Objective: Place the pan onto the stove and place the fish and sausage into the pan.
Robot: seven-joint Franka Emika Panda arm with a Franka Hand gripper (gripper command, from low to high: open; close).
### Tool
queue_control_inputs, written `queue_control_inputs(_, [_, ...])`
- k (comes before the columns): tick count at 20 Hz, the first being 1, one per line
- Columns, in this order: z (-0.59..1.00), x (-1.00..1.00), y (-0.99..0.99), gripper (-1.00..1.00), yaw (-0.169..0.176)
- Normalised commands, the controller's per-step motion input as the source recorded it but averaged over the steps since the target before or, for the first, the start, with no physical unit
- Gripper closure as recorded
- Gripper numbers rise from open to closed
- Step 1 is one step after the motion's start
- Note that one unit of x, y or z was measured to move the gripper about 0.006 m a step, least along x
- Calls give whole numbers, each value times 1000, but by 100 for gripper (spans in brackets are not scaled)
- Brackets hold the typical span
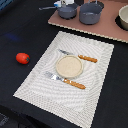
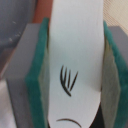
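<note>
The dark tabletop [image 1: 20,30] fills most of the room's view, and on it lies a pale striped rectangular placemat [image 1: 95,55] with a round beige plate [image 1: 69,66] at its middle and orange-handled cutlery, a knife [image 1: 80,58] on the far side of the plate and a fork [image 1: 67,81] on the near side. Beyond the mat, the flat pinkish-brown stove board [image 1: 107,27] carries a larger grey pot [image 1: 90,13] and, just beside it, the small dark blue-grey saucepan [image 1: 67,10] with its thin grey handle toward the exterior view's left, so the pan already sits on the stove. The small red-orange tomato [image 1: 22,58] rests alone on the table, well apart from the mat. The gripper [image 2: 75,75] does not show in the exterior view; the wrist view shows its green pads [image 2: 36,70] clamped on the white elongated fish [image 2: 76,55], which carries dark painted marks. I judge the risk is the fish, longer than the pads, pivoting or slipping, or catching the pan's rim or the neighbouring pot on release. Open room lies above the mat; the two vessels crowd the board's far edge.
</note>
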Motion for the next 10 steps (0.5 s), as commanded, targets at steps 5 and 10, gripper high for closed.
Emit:
queue_control_inputs(5, [-113,127,691,100,7])
queue_control_inputs(10, [-159,27,549,100,20])
